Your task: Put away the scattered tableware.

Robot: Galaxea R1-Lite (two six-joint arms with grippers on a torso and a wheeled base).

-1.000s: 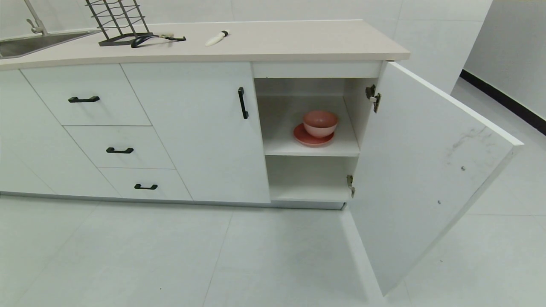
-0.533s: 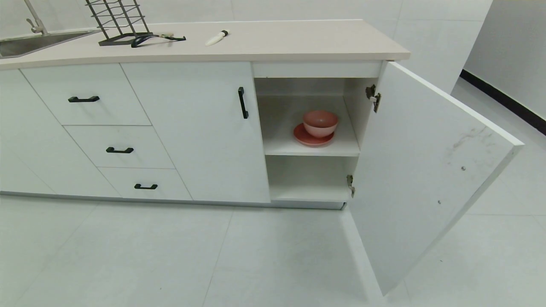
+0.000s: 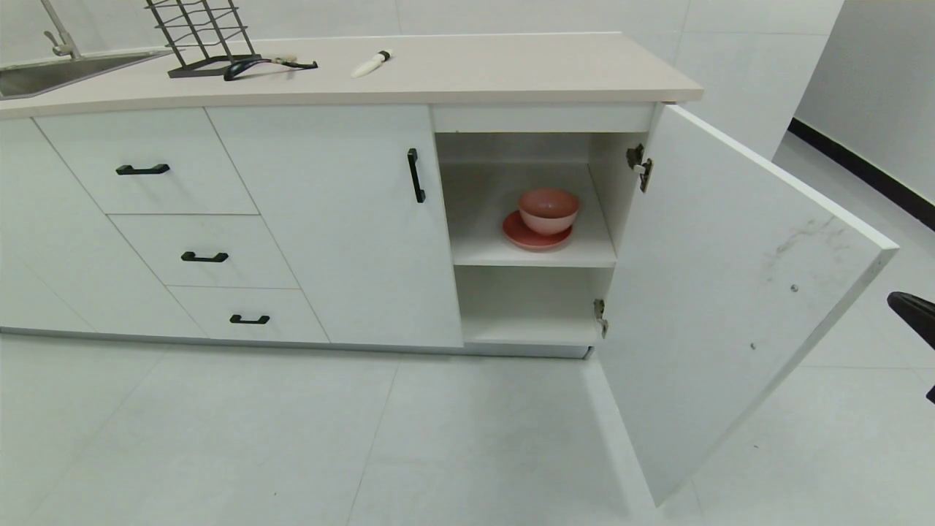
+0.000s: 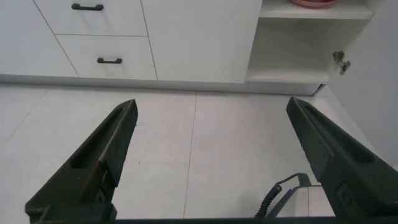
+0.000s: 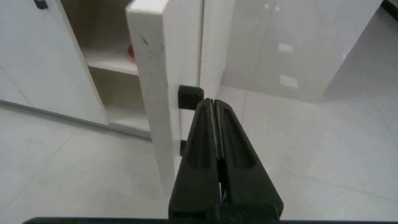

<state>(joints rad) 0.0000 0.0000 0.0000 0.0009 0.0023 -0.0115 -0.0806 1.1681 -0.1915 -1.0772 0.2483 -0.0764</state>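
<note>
Head view has the pink bowl (image 3: 548, 210) sitting upright on the red plate (image 3: 535, 235), both on the upper shelf (image 3: 482, 248) of the white cabinet, towards the right side of that compartment. The lower shelf (image 3: 526, 329) lies beneath them. The cabinet door (image 3: 730, 292) stands swung wide open to the right, its inner face turned to the camera. On the countertop (image 3: 511, 69) a white-handled knife (image 3: 372, 64) lies on its side, well apart from the cabinet opening, and a black-handled utensil (image 3: 266, 67) lies against the base of the wire dish rack (image 3: 201, 36). The sink (image 3: 51, 73) is at the far left of the counter. A dark part of the right arm (image 3: 913, 313) shows past the door's outer edge.

Left wrist view has the left gripper (image 4: 212, 107) above the floor tiles in front of the cabinet, its fingers (image 4: 106, 149) spread wide with nothing between them; the rim of the plate (image 4: 311, 2) peeks in on the shelf beyond.

Right wrist view has the right gripper (image 5: 215, 104) clenched, its two fingers pressed flat together and grasping nothing. Its tip is just beside the black door handle (image 5: 189, 96) on the outer face of the door (image 5: 152, 74); whether it touches the handle cannot be told
</note>
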